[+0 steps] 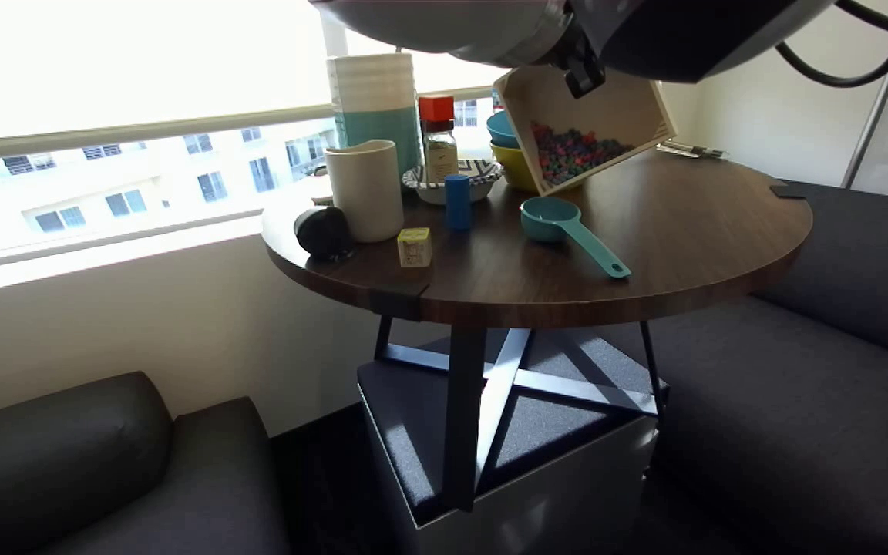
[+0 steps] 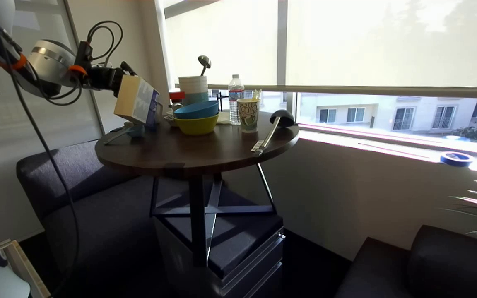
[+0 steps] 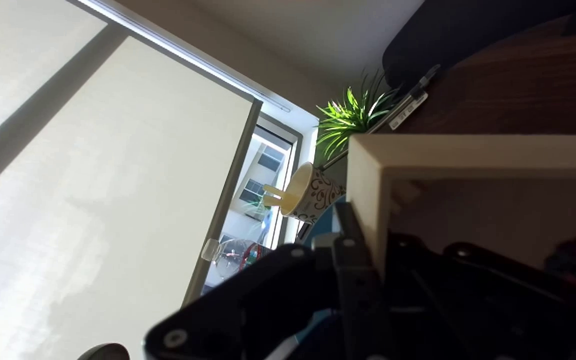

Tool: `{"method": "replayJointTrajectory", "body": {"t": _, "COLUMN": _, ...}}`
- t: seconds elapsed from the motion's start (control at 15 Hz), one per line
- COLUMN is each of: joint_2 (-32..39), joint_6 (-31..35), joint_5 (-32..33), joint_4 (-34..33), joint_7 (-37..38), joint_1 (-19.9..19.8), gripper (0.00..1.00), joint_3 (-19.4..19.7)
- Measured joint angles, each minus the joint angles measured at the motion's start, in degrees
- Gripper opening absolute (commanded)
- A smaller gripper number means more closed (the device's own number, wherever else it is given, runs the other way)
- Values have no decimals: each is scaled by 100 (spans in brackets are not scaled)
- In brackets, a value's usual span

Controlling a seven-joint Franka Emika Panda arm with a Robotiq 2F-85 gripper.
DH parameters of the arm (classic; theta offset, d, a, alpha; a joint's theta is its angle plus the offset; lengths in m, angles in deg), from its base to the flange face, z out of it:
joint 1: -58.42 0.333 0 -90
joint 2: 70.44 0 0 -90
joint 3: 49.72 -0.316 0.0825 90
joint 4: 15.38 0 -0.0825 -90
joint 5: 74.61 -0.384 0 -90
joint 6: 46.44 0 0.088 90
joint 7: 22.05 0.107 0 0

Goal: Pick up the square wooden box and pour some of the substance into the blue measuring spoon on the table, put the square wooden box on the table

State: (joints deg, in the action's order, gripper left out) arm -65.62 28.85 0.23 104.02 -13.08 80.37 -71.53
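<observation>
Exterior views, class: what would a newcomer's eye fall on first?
Probably the square wooden box, tilted in the gripper above the table, multicoloured bits heaped low inside. Next comes the blue measuring spoon, lower down on the table, then the blue bowl stacked in the yellow bowl.

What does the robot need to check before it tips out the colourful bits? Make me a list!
1. Gripper holding the square wooden box: ok, it is shut on one wall.
2. Colourful bits ready to pour: ok, the box is tilted and they are heaped on its low side.
3. Blue measuring spoon sitting on the table, cup facing up: ok.
4. Box's low corner straight above the spoon's cup: cannot tell; it looks close in both exterior views.
5. Bits inside the spoon already: cannot tell, the cup's bottom is hidden.
6. Box clear of the yellow bowl: ok, an exterior view shows a gap.
</observation>
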Motion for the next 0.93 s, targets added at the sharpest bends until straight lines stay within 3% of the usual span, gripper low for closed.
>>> {"method": "replayJointTrajectory", "body": {"t": 0.93, "joint_2": 38, "joint_6": 0, "joint_5": 137, "joint_4": 48, "joint_7": -321, "joint_1": 81, "gripper": 2, "joint_3": -82}}
